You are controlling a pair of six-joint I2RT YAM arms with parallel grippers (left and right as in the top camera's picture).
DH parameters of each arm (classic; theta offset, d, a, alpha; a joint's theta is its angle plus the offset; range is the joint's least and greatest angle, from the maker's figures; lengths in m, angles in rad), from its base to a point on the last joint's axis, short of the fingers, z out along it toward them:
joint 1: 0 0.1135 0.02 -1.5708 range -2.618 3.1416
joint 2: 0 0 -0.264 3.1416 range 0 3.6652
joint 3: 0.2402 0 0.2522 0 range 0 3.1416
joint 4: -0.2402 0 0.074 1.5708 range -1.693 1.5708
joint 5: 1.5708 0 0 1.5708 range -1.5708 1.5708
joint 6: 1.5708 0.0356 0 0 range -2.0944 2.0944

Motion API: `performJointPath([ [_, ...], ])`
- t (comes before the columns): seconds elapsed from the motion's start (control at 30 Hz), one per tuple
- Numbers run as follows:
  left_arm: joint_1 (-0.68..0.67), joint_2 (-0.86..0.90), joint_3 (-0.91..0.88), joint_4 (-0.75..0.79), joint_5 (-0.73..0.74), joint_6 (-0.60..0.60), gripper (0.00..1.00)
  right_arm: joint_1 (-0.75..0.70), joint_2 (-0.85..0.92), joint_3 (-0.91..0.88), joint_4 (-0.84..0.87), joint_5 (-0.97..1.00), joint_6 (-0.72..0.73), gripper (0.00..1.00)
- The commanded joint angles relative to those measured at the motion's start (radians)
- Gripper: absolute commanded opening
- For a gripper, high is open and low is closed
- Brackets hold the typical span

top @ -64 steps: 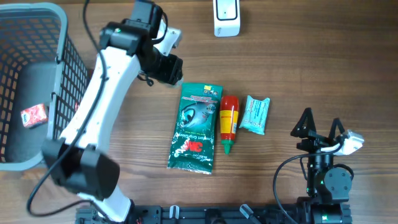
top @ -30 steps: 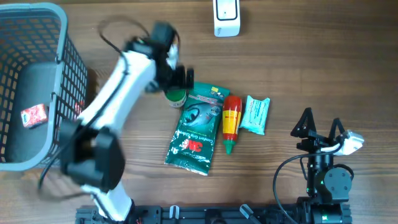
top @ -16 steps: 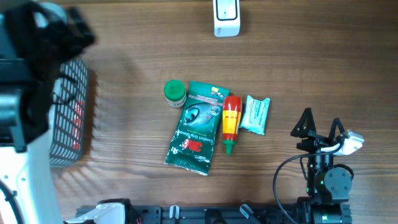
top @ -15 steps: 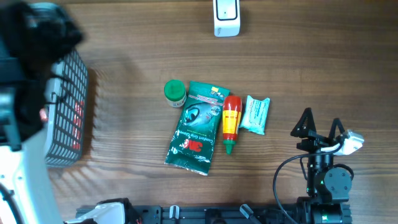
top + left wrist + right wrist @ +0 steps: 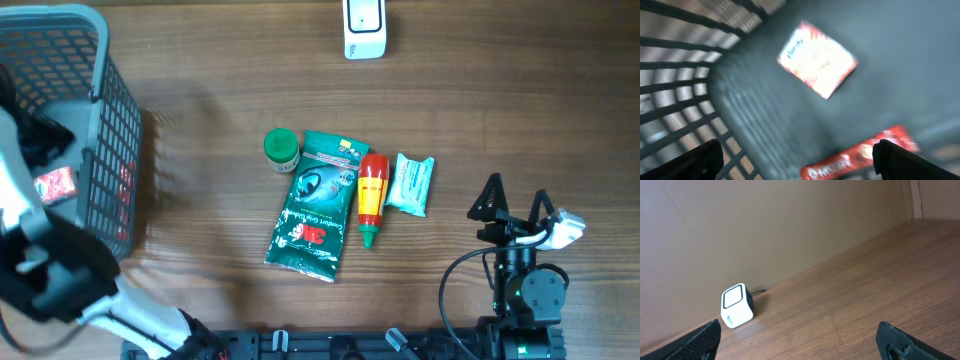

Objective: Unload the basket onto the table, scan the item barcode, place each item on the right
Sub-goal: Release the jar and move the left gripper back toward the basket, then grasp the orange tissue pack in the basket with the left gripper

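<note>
Near edge, right side: right end effector (image 5: 515, 205) parked over its base, fingers spread, nothing between them. No change there.

Near left: left arm has swung off the middle of the surface and now reaches into the grey wire basket (image 5: 112, 110). Two seconds back it hung over the top of the green packet, and a second back it was lowering something beside it. Left end effector (image 5: 800, 160) released, fingers wide apart, empty. Wrist view blurred, so likely in motion. Below it on the basket floor: red-and-white packet (image 5: 817, 59) and red sachet (image 5: 860, 157) with white lettering, apart from each other.

Mid surface: green-capped jar (image 5: 282, 150) is the new arrival, standing free just beside the top left corner of the green packet (image 5: 315, 205). To the right lie a red squeeze bottle (image 5: 369, 198) and a teal packet (image 5: 410, 184), in a row. The green packet tilted slightly as the jar came down.

Far edge: white barcode scanner (image 5: 363, 27), well apart from everything.

Reading: the jar looks done with. Next candidate is in the basket, probably the red-and-white packet, not yet grasped. It must be carried the whole way across to the scanner.
</note>
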Motion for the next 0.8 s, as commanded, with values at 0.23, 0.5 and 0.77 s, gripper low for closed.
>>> performJointPath([
  [0.23, 0.002, 0.233, -0.01, 0.116, 0.004, 0.197, 0.92, 0.004, -0.006, -0.001, 0.002, 0.014, 0.0, 1.0],
  [0.5, 0.002, 0.235, -0.012, 0.2, 0.009, 0.196, 0.66, 0.004, -0.006, -0.001, 0.002, 0.014, 0.0, 1.0],
  [0.77, 0.016, 0.237, -0.229, 0.312, 0.012, 0.196, 0.74, 0.004, -0.006, -0.001, 0.002, 0.014, 0.0, 1.0],
])
